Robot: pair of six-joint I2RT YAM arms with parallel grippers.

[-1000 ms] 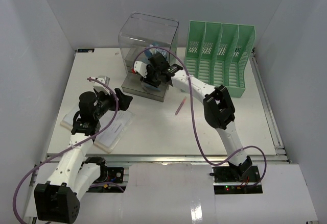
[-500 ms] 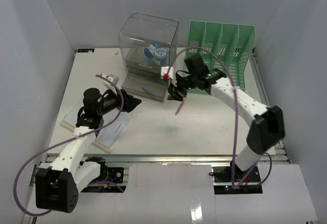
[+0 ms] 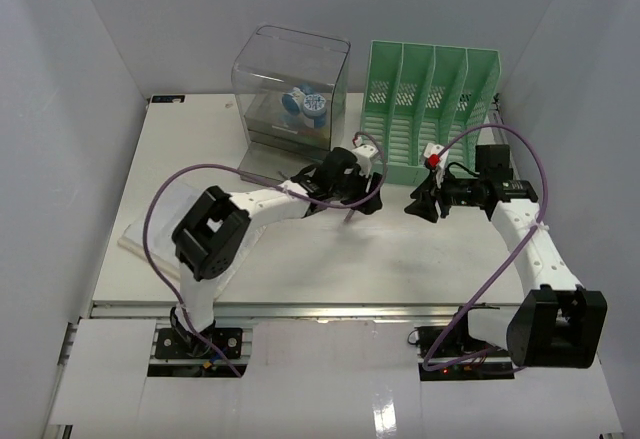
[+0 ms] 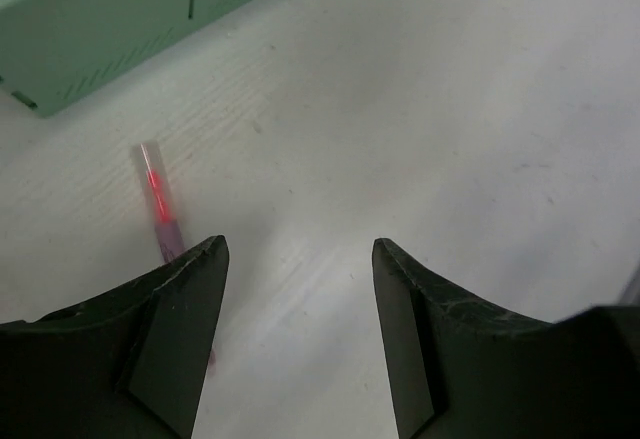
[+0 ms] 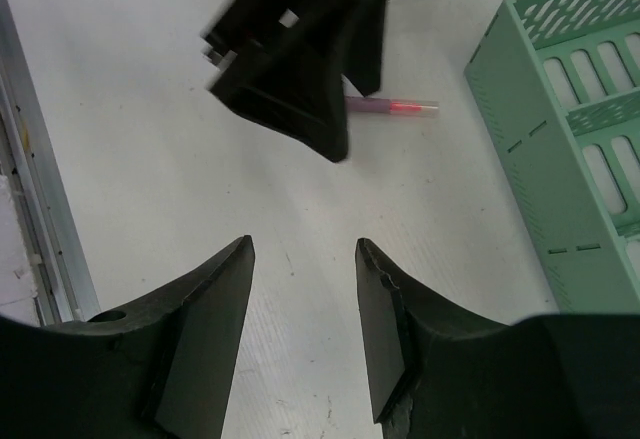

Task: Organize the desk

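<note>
The white desk (image 3: 300, 269) holds a pink pen (image 3: 349, 215) near its middle. My left gripper (image 3: 368, 199) reaches across from the left and hovers open and empty just over the pen's far end. In the left wrist view the pen (image 4: 160, 204) lies just outside the left fingertip (image 4: 205, 259) of that gripper (image 4: 298, 244). My right gripper (image 3: 418, 204) is open and empty a short way to the right of the pen. In the right wrist view the right gripper (image 5: 303, 247) faces the pen (image 5: 395, 107) and the black left gripper (image 5: 300, 59).
A clear drawer box (image 3: 290, 89) with blue and white items (image 3: 305, 107) stands at the back centre. A green file rack (image 3: 430, 109) stands at the back right, close to both grippers (image 5: 570, 139) (image 4: 100, 19). White notepads (image 3: 140, 231) lie at the left.
My left arm has swung from the notepads at the left to the pen in the middle. My right gripper has drawn back from the drawer box to the right of the pen.
</note>
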